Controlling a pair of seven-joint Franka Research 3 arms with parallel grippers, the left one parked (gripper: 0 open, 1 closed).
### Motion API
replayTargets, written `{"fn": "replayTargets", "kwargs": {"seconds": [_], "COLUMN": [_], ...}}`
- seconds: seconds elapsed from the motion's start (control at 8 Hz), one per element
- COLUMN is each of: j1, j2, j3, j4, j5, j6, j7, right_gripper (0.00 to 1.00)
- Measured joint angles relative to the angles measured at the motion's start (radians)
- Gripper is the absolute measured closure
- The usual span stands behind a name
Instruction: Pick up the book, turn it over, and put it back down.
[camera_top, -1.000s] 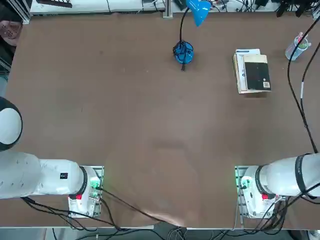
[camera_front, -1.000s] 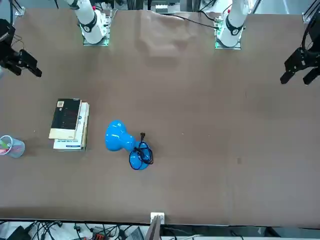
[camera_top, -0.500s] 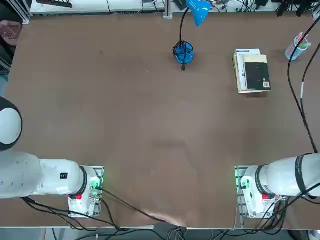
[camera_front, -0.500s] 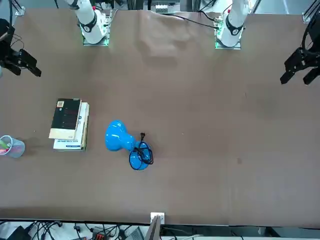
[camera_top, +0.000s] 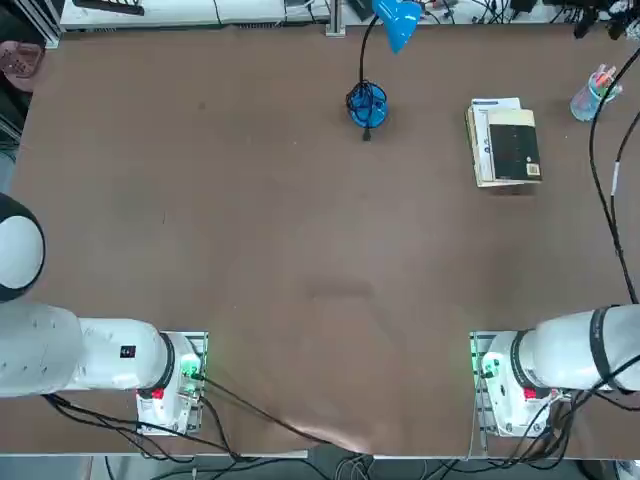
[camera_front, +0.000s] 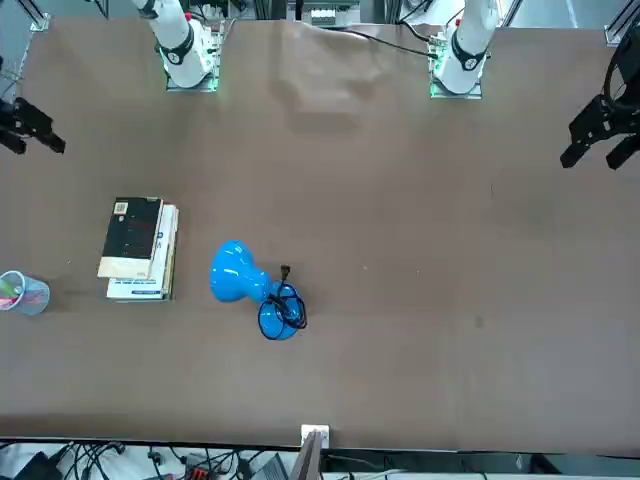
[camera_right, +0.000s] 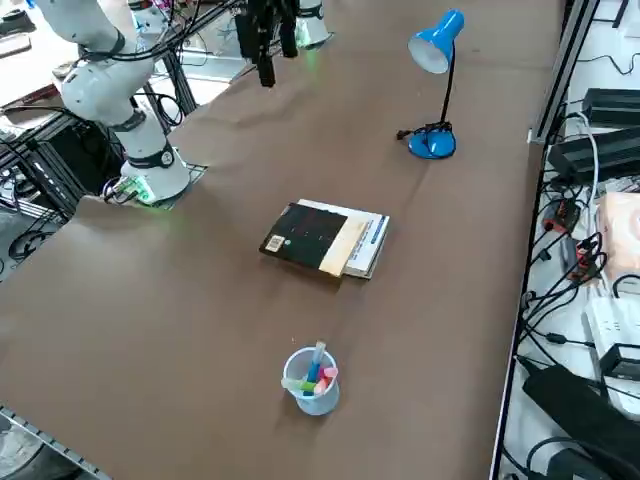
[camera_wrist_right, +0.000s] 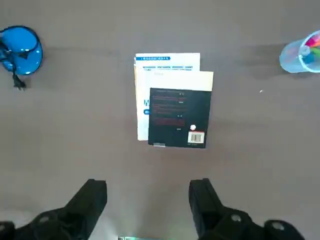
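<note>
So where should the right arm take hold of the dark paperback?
Probably by the edges of its tan band, from above, right gripper jaws open: the dark paperback lies flat, barcode up, atop the white-covered book.

glossy plastic lamp (camera_right: 432, 141), smooth brown tabletop (camera_top: 300, 200)

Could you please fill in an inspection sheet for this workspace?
Surface: brown tabletop, faint marks.
Job's things: dark paperback, barcode side up, atop a white-covered book.
Clutter: blue lamp and a cup of markers, both apart from the books.
Right pincer: open, raised over the table, holding nothing.
Cables: black cord bundled at the lamp's base; others run along the arms.
Surroundings: electronics and loose wiring beyond the far edge.
People: a foot in a pink shoe beside the table.
</note>
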Motion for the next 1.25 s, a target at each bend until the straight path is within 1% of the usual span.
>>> {"fn": "replayTargets", "kwargs": {"seconds": [0.12,0.25,0.38,0.62,0.75,0.88,1.0,1.25], "j1": [-0.051,-0.114,-0.192,-0.355,-0.427,-0.482,-0.517,-0.538], "j2": [0.036,0.080,0.135,0.272,0.347,0.414,0.465,0.512], "j3": [-0.024,-0.035,-0.037,-0.041,-0.042,-0.042,-0.042,-0.041], "j4": [-0.001,-0.003,-0.006,-0.015,-0.015,-0.014,-0.012,-0.010], "j5": [0.068,0.149,0.239,0.416,0.491,0.545,0.579,0.616], "j6": [0.016,0.027,0.032,0.042,0.042,0.042,0.041,0.033], "j7": [-0.101,-0.198,-0.311,-0.599,-0.724,-0.817,-0.871,-0.904], "right_gripper": [0.00,0.00,0.00,0.00,0.00,0.00,0.00,0.00]}}
